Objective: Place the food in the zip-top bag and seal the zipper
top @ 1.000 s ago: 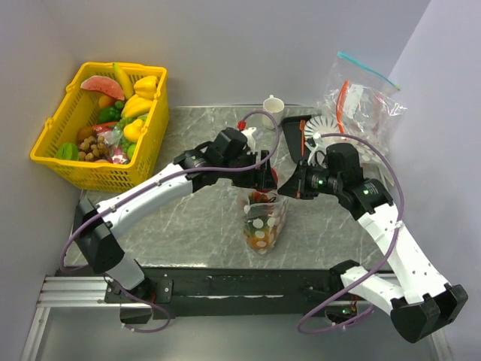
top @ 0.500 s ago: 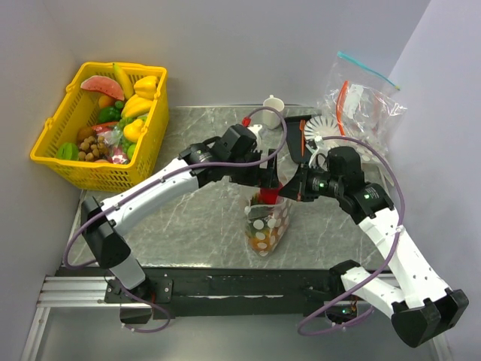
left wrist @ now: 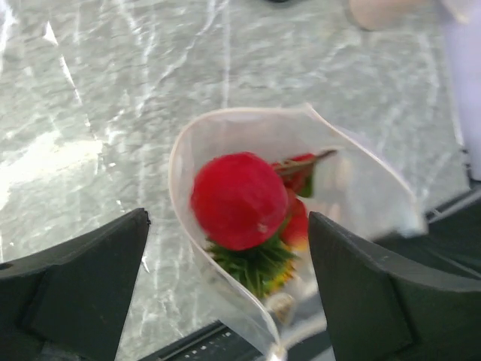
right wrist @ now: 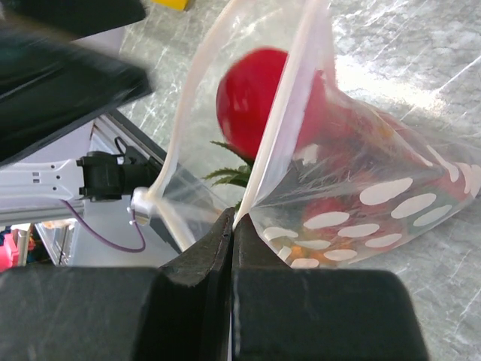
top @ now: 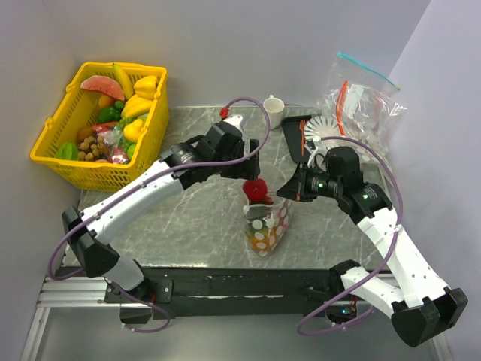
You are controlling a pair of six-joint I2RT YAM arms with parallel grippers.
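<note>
The zip-top bag [top: 264,229] stands mid-bench [top: 188,218], mouth up and gaping, with the apple [left wrist: 239,199] topmost above the pineapple crown [left wrist: 255,265]. The right claw [right wrist: 231,226] is clamped tight on the mouth edge at the bag's 3 o'clock. The left claw [left wrist: 227,226], spread wide and empty, hovers above the 11 o'clock side. The zipper [left wrist: 174,180] runs 9-to-3, its free 9 o'clock end nearer the left arm.

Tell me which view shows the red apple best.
Left wrist: the apple sits whole and unobstructed in the open bag mouth, seen from above. Right wrist shows it partly behind the bag's film. Top external shows only a small red blob at the bag's top.
</note>
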